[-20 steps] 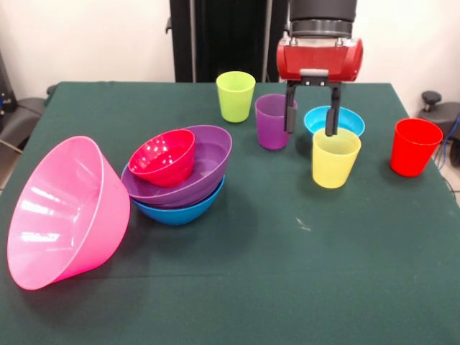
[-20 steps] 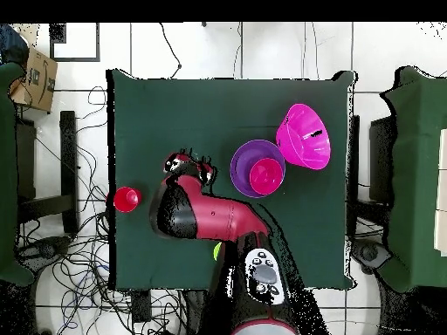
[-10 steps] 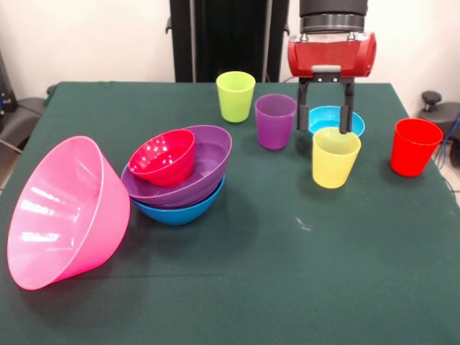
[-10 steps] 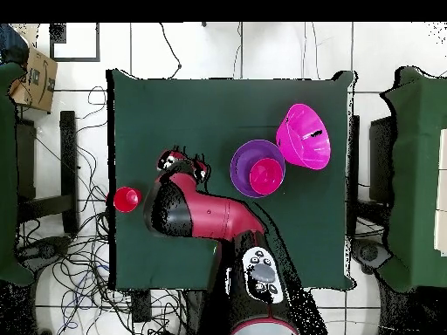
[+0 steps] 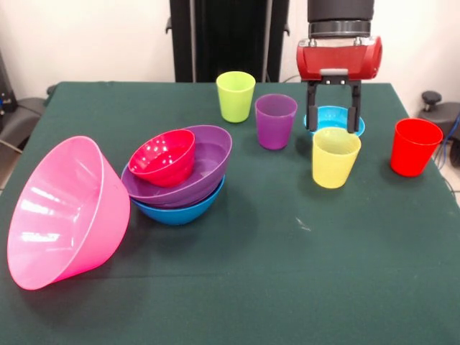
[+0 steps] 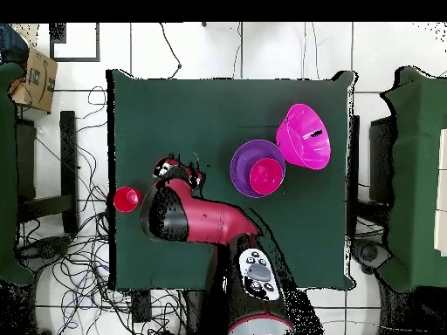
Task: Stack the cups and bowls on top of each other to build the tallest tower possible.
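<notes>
Shifting rightward since a second ago, the gripper is hanging at upper right of the front frame, its fingers spread wide and gripping nothing, high over the table, just in front of the yellow cup. At centre left, the small red bowl is sitting in the purple bowl, which is resting in the blue bowl.

Room evenly and brightly lit from above. Soft shadows beneath the stacked bowls on the dark green cloth-covered counter. White glare on the very large glossy pink plastic bowl. Focus sharp throughout.
</notes>
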